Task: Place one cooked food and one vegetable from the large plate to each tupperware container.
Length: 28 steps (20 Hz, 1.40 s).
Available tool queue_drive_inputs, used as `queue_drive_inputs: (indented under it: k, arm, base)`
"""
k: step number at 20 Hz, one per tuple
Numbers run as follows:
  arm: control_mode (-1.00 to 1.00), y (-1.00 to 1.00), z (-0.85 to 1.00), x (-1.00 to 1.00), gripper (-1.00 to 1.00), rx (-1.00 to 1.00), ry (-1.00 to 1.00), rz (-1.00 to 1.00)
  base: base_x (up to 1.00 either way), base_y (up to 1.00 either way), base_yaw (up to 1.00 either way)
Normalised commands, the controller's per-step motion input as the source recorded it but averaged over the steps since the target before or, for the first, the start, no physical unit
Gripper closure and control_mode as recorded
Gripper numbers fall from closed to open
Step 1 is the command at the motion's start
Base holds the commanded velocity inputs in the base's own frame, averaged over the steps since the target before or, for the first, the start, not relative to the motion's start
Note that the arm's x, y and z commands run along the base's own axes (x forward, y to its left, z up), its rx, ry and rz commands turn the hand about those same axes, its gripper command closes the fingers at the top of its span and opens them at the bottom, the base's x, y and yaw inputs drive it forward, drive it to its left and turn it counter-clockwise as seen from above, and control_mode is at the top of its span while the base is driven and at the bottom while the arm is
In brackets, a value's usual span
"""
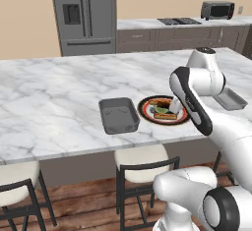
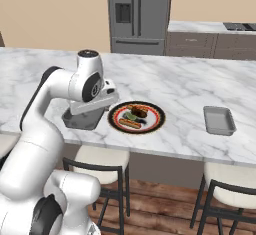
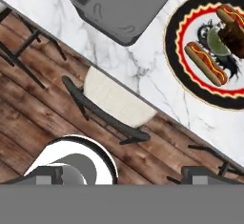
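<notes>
Here, tool (image 3: 122,175) tips apart, empty; stool (image 3: 116,105) below, between tray (image 3: 125,6) and large plate (image 3: 174,32).

One large plate (image 2: 155,124) sits on the counter (image 2: 190,86), and two dark-grey trays flank it: one tray (image 1: 118,115) on one side and a second tray (image 2: 219,120) well apart on the other. On the plate lie two hot dogs, one (image 3: 206,64) nearer the rim and another (image 3: 230,17) behind it, plus one green vegetable piece (image 3: 217,43) and one dark brown piece (image 3: 235,40). Three stools show along the counter's front edge, one (image 2: 102,160) just below the plate, one (image 2: 229,177) toward the far tray, and one (image 1: 17,173) at the opposite end.
</notes>
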Motion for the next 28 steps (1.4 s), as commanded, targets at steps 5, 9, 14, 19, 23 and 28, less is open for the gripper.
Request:
queue_drive_inputs:
  k: [5,9,14,19,23,28]
  arm:
    - [-1.00,-0.38,-0.42,0.85,-1.00,-0.06,0.12,0.10]
    - [-1.00,-0.43,-0.56,0.76,-1.00,0.00,0.07,0.06]
    - [-1.00,-0.24,-0.52,0.67,-1.00,0.00,-0.01,0.01]
    - [-1.00,-0.01,-0.60,0.55,-1.00,0.00,-0.04,0.00]
    - [-1.00,-0.09,-0.52,0.57,-1.00,0.00,0.00,0.00]
    - [-1.00,-0.25,-0.31,0.50,-1.00,0.00,0.00,0.00]
  base:
    - [0.00,0.00,0.00]
    - [0.00,0.00,0.00]
    - [0.00,0.00,0.00]
    - [0.00,0.00,0.00]
    - [0.00,0.00,0.00]
    - [0.00,0.00,0.00]
